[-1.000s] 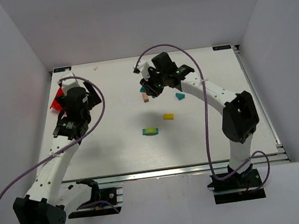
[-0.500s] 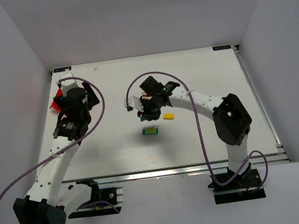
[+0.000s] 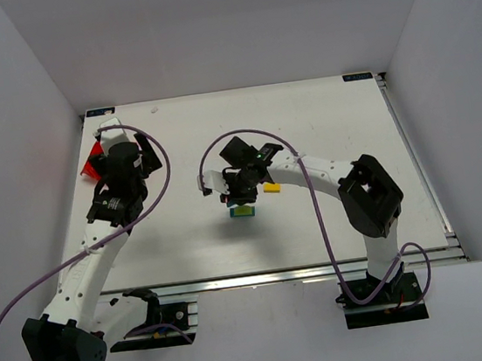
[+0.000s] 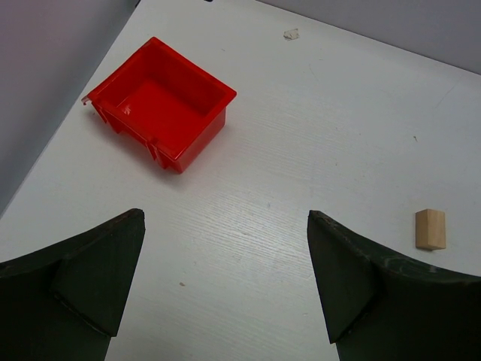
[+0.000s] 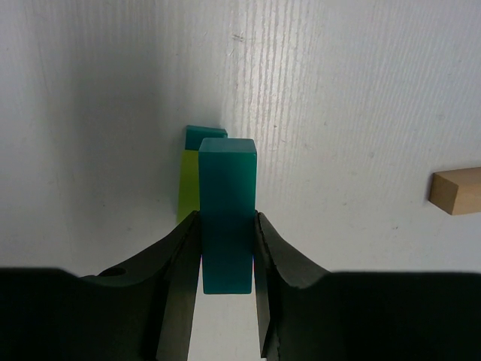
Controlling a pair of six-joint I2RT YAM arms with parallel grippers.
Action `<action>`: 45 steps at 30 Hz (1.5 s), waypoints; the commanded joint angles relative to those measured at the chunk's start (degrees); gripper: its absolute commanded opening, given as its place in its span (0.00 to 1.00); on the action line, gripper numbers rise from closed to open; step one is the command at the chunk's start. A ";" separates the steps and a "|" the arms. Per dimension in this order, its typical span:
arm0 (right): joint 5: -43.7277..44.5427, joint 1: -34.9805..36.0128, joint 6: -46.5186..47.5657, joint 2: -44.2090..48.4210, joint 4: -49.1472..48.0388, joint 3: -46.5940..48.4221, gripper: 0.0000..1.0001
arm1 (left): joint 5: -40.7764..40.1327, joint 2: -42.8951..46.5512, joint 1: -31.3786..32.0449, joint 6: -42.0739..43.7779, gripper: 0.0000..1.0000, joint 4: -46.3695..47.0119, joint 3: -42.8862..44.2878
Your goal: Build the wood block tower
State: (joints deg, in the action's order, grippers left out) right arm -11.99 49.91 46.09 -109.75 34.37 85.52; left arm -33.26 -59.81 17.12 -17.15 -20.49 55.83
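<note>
The wood block tower is a partial stack: a teal base with a yellow-green block lying flat on it, directly beneath the right gripper. A teal block (elongated, clamped by its sides) projects beyond the fingertips over the stack.

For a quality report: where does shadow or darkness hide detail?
Right wrist view: the right gripper is nearly black, a shadow greys the table left of the teal block. Left wrist view: the left gripper is dark, the red bin clear. Top view: even light, the wood block tower tiny.
</note>
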 commanded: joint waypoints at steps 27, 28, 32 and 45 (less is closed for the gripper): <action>-1.89 -1.31 -5.30 3.85 -3.61 -2.46 0.14 | 4.08 -0.31 0.45 0.54 0.98 2.12 0.24; -2.25 -1.22 -5.22 3.85 -3.61 -2.89 0.15 | 4.25 -0.57 0.45 0.54 0.98 2.12 0.24; -3.21 -1.22 -5.30 3.85 -4.14 -4.04 0.15 | 4.43 -0.66 0.45 0.45 0.98 2.12 0.33; -1.81 -0.96 -5.65 2.27 -6.24 -5.89 0.15 | 5.31 -1.18 0.37 0.62 0.98 3.00 -0.55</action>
State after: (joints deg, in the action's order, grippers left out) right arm -13.50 48.86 40.88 -106.72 30.44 79.70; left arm -28.67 -60.90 17.37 -16.95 -18.63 55.81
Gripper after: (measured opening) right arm 0.357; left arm 0.982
